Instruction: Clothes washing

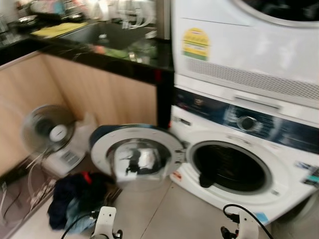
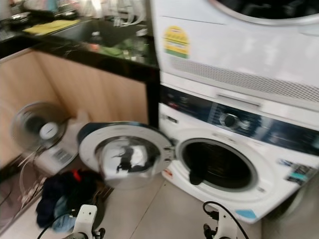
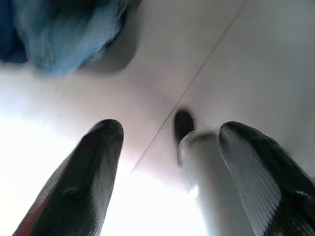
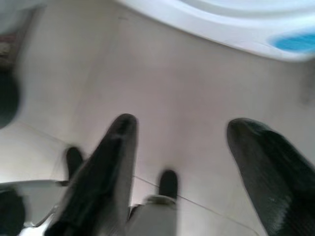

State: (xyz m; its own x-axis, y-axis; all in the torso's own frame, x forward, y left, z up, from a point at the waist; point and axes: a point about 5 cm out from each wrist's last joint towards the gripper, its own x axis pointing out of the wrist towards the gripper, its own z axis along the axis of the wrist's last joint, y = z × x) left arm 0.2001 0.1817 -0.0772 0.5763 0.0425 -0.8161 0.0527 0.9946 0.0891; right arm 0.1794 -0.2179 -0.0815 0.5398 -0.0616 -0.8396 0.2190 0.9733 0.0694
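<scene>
Both end effectors, left and right, hang wide and empty. The open washer door, at 1 o'clock from the clothes pile, risks being bumped.

- Standing fan on the tiled floor, beside the wooden cabinet front.
- Black counter above, with a sink and blurred dishes.
- Yellow label on the upper appliance.

- The left gripper hangs over a pale tiled floor, its 2 black fingers spread apart with nothing between them.
- Blue clothes lie on the floor beyond, blurred.
</scene>
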